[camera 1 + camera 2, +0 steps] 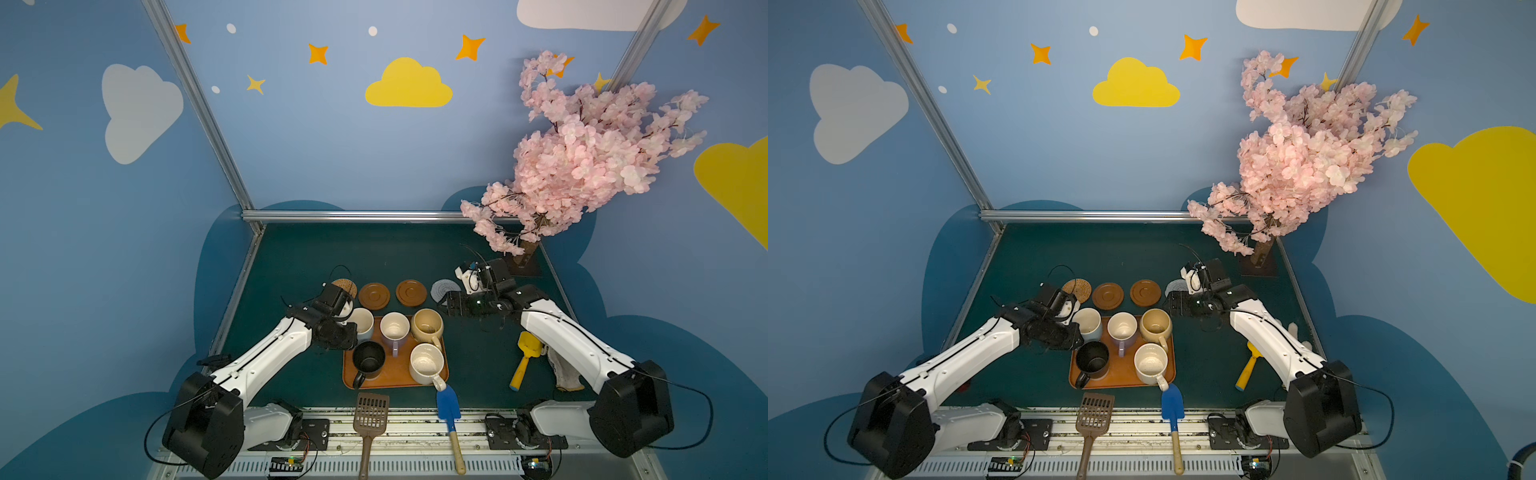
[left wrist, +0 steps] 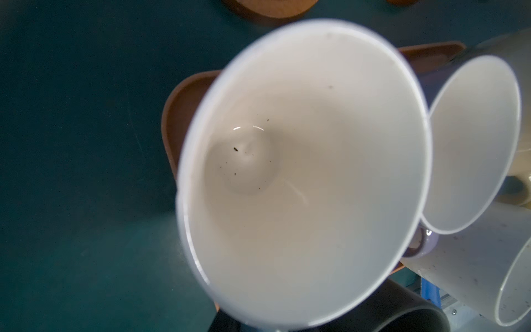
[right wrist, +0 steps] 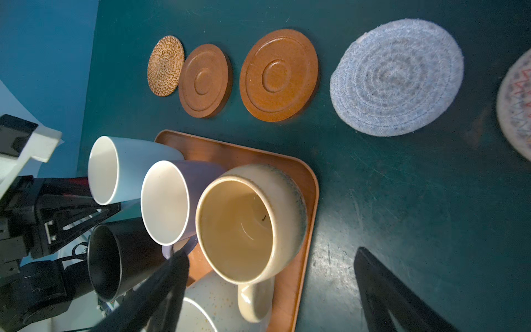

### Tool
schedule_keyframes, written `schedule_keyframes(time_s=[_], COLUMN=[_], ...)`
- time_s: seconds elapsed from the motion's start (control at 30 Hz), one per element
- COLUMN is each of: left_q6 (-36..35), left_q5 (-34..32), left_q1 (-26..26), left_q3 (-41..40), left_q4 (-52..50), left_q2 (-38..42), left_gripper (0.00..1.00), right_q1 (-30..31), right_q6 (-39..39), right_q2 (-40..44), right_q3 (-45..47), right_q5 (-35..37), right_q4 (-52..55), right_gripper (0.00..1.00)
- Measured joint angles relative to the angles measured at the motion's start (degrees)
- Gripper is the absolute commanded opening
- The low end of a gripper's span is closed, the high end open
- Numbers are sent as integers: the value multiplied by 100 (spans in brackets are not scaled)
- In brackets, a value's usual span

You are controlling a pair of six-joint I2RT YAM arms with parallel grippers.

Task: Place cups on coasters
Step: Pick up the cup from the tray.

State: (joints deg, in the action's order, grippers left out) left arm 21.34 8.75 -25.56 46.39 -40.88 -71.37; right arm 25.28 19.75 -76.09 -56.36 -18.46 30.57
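Observation:
Five cups crowd an orange tray: light blue, lavender, tan-yellow, black and cream. My left gripper is at the light blue cup, its fingers drawn together against the cup's side. That cup's pale inside fills the left wrist view and hides the fingers. My right gripper hangs open beside the tan-yellow cup, holding nothing. Behind the tray lie the bare coasters: rattan, two brown wood, grey rope and a patterned cream one.
A pink blossom tree stands at the back right. A yellow scoop and a white cloth lie under the right arm. A brown slotted scoop and a blue shovel lie at the front edge.

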Motion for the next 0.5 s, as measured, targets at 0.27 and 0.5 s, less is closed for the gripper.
schedule_keyframes(time_s=[0.27, 0.5], left_q6=[-50, -79], left_q5=[-87, -227], left_q1=[-107, -114], left_q3=[42, 101], left_q4=[-7, -131], left_q2=[-20, -20], left_gripper=[15, 4], right_q1=[0, 0], right_q6=[0, 2], right_q2=[-50, -66], right_q3=[0, 0], right_q5=[2, 0], right_q4=[-15, -39], right_gripper=[90, 90])
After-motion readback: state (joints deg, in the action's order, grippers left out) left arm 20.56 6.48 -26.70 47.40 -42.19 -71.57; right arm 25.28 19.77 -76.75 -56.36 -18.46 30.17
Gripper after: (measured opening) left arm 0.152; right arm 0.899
